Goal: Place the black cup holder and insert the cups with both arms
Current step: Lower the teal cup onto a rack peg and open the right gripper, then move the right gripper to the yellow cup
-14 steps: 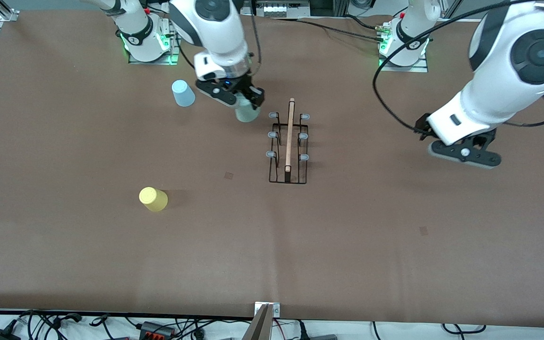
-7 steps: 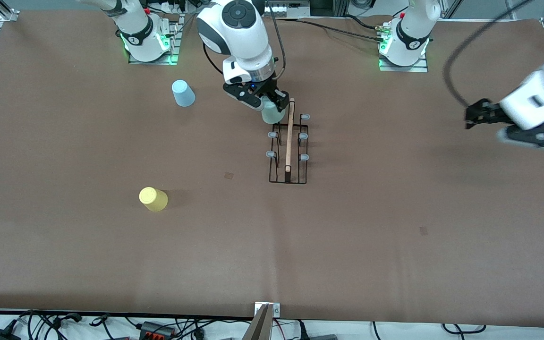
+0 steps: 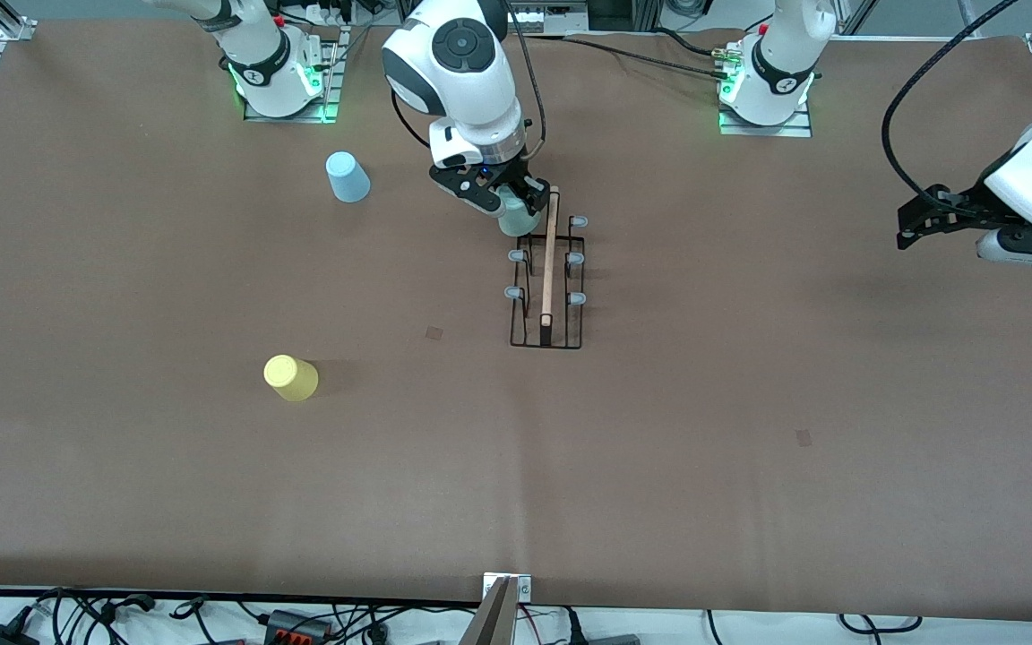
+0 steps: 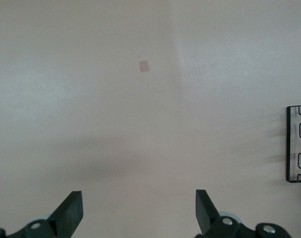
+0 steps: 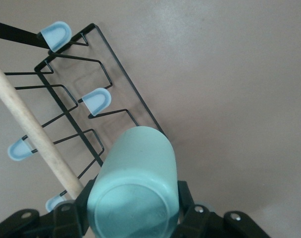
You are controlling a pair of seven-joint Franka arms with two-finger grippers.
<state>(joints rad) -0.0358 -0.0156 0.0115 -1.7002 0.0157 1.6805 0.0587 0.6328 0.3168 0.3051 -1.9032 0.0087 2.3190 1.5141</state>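
Note:
The black cup holder point(image 3: 547, 300) stands mid-table, its wooden rod point(image 3: 551, 255) pointing toward the bases. My right gripper point(image 3: 509, 199) is shut on the pale grey-green cup point(image 3: 513, 219) and holds it over the holder's end peg nearest the bases. In the right wrist view the cup point(image 5: 135, 186) sits between the fingers above the wire rack point(image 5: 91, 99), beside the rod point(image 5: 31, 134). The light blue cup point(image 3: 348, 176) and the yellow cup point(image 3: 291, 377) stand upside down toward the right arm's end. My left gripper point(image 3: 915, 228) is open and empty, up over the table's left-arm end.
A small dark mark point(image 3: 434, 332) lies on the brown mat beside the holder, another point(image 3: 803, 437) nearer the front camera. The left wrist view shows bare mat, a mark point(image 4: 144, 65) and the holder's edge point(image 4: 296, 144). Cables lie along the front edge point(image 3: 301, 618).
My right gripper carried the grey-green cup sideways from beside the holder to over its end peg. My left arm swung away from the holder toward its end of the table.

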